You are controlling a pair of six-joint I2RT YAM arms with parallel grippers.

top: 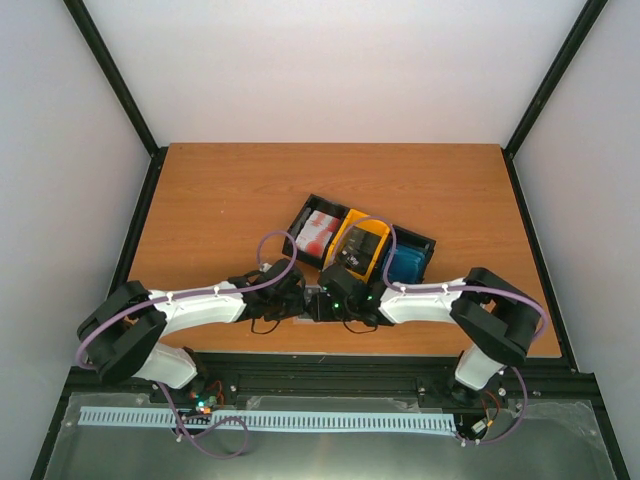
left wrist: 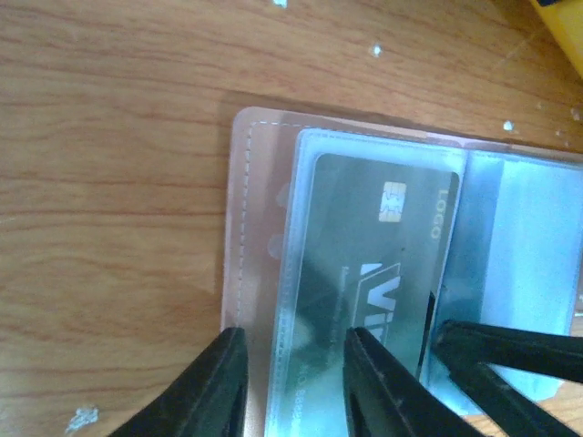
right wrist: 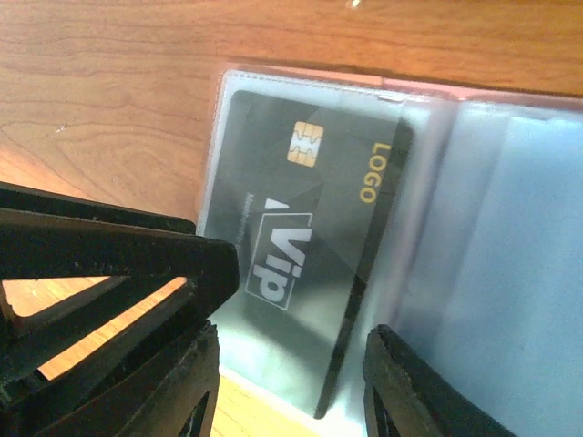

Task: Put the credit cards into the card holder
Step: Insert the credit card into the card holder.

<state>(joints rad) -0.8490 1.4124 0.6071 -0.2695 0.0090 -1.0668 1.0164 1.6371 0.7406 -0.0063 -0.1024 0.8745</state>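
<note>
The card holder [left wrist: 248, 209] lies open on the table, with a pinkish-tan cover and clear grey pockets. A dark grey card [left wrist: 383, 246] with a gold chip sits in its left pocket, and it also shows in the right wrist view [right wrist: 301, 237]. My left gripper [left wrist: 296, 387] is open, its fingers straddling the holder's left edge and the card's end. My right gripper [right wrist: 291, 391] is open over the card's lower end in the holder [right wrist: 510, 237]. In the top view both grippers [top: 290, 293] [top: 338, 293] meet over the holder, which they hide.
Three bins stand in a row just behind the grippers: a black bin [top: 300, 222] with red-and-white cards [top: 318, 232], a yellow bin [top: 350, 228] with dark cards [top: 364, 250], and a black bin [top: 428, 245] with blue cards [top: 406, 264]. Bare wood lies to the left and behind them.
</note>
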